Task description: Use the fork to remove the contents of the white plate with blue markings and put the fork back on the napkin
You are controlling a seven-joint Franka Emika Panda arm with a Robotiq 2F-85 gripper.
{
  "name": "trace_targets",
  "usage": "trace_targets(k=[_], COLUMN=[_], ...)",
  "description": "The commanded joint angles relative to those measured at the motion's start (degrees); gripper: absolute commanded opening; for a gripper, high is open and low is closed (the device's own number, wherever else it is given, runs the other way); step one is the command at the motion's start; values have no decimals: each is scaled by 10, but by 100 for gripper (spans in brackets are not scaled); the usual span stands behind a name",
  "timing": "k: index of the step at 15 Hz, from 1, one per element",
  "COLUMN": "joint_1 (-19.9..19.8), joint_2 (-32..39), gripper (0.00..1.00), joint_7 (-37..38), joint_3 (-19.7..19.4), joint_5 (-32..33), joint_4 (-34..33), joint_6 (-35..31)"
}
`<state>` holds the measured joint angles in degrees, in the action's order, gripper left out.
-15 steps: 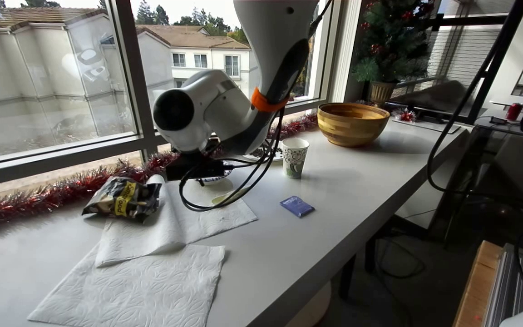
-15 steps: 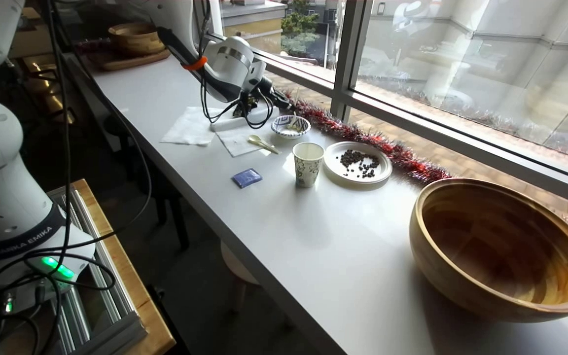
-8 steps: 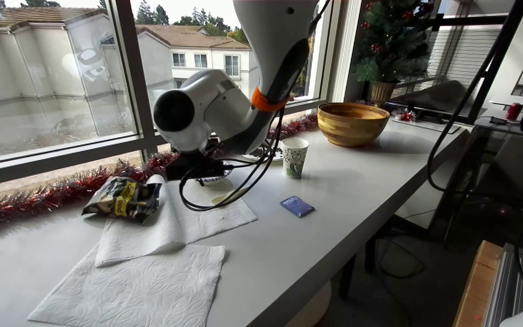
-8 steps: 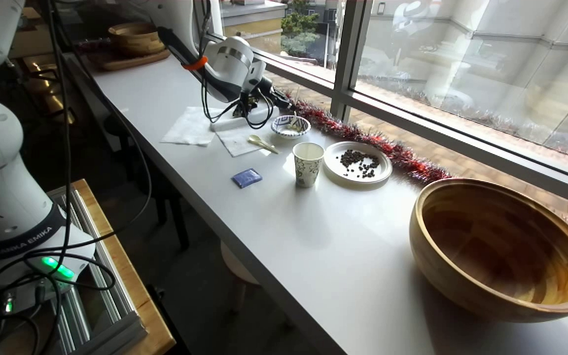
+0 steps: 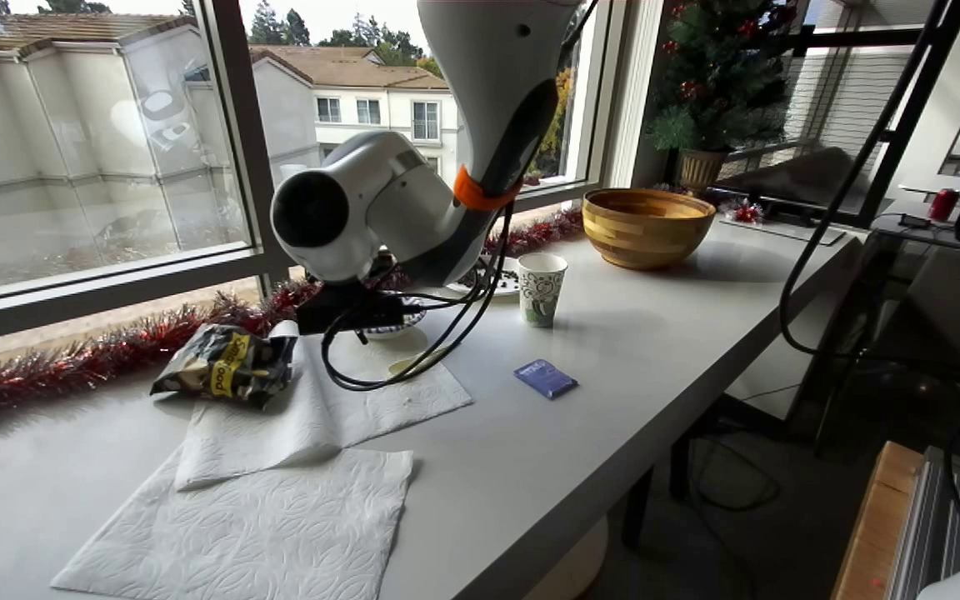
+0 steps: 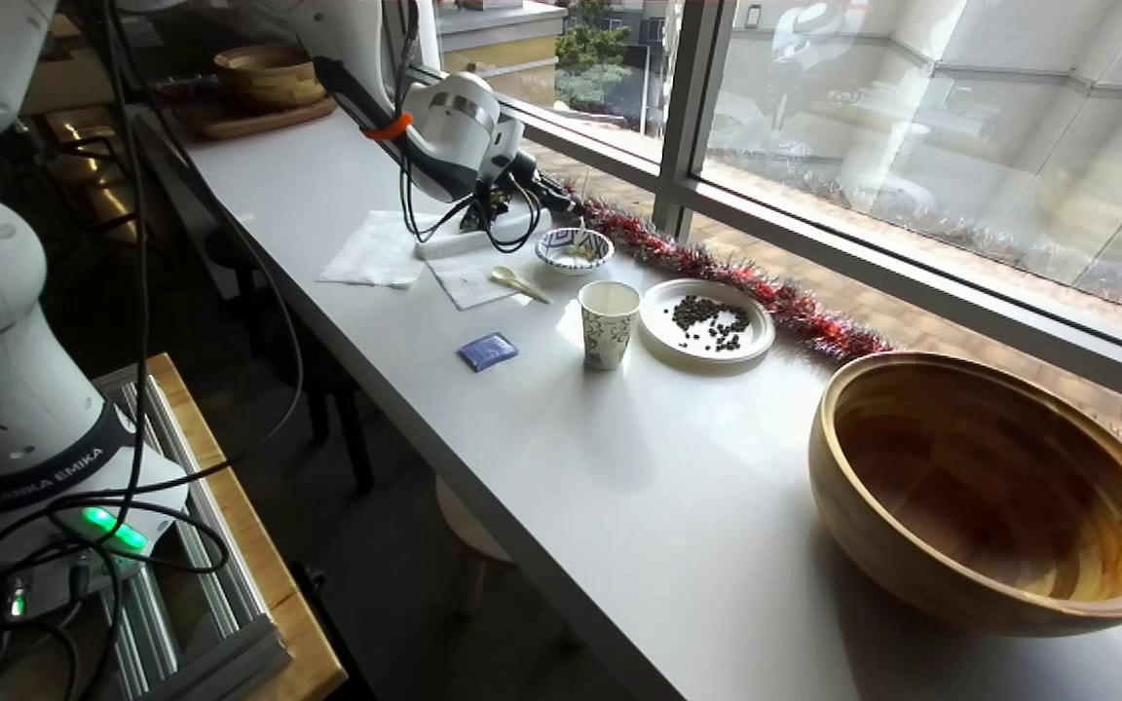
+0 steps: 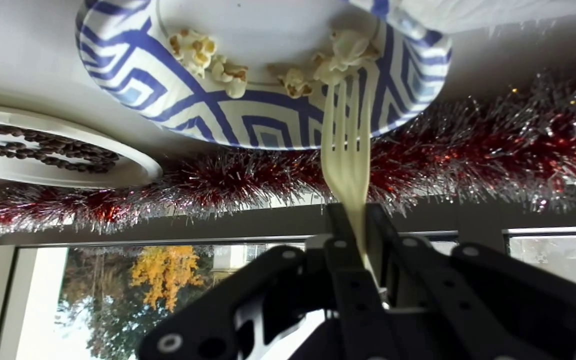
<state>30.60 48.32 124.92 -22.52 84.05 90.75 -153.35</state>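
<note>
The slim, pale cream-coloured fork (image 7: 346, 167) is pinched by the black two-fingered gripper (image 7: 357, 215), its tines at or just beside off-white popcorn (image 7: 349, 47) inside the small round white plate with blue markings (image 7: 268, 120), left of and beyond the patterned paper cup (image 6: 608, 333) in an exterior view. Pieces may be shoved if met flat; the light-looking plate may be tipped if its rim is pressed.

Arm (image 5: 401, 208) shifts slightly picture-left and down in an exterior view vs before, baring a bit more of blue-marked plate (image 5: 397, 331) and plain plate (image 5: 507, 269).
</note>
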Motion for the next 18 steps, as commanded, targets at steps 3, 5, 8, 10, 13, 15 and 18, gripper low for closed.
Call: trace_targets(k=[3,5,8,10,13,15,18], joint_1=[5,5,6,6,9,13,21], joint_2=[28,35,42,43,39,33,21], gripper=[3,3,3,3,3,3,3], joint_7=[26,21,18,14,19,25,39], joint_3=[-7,-6,-6,-5,-8,-12,-20], joint_5=[26,24,23,21,24,29,39], joint_4=[-30,-34,-38,-39,-37,-32,-21], joint_6=[-9,-8,-7,-7,-5,-3,-4])
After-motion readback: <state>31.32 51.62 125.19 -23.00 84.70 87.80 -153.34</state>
